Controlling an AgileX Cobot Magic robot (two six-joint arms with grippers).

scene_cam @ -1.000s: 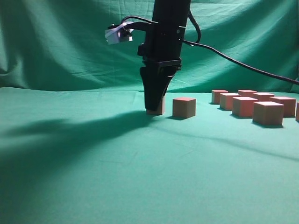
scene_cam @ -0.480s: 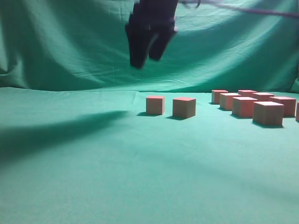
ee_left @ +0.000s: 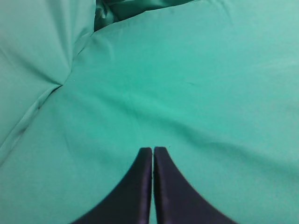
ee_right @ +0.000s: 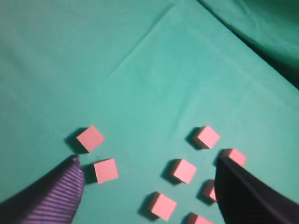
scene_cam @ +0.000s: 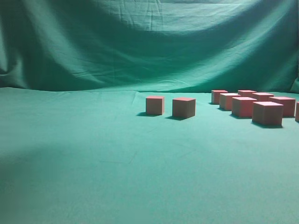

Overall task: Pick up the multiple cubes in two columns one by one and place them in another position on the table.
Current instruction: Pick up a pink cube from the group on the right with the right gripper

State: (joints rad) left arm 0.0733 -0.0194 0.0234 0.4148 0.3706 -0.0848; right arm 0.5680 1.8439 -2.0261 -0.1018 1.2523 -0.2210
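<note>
step: between picks, two placed cubes point(scene_cam: 154, 105) rest mid-table point(scene_cam: 93, 163) | source cubes point(scene_cam: 267, 113) in two columns far right | right gripper point(ee_right: 149, 186) jaws spread, empty, high over cubes | left gripper point(ee_left: 153, 154) clenched, idle | next: descend on a column cube, straddle, clamp

pinkish-red cubes point(scene_cam: 183, 107) showing in exterior view | 2 sitting mid-frame | 7 clustering at right | 1 being cropped by right edge
</note>
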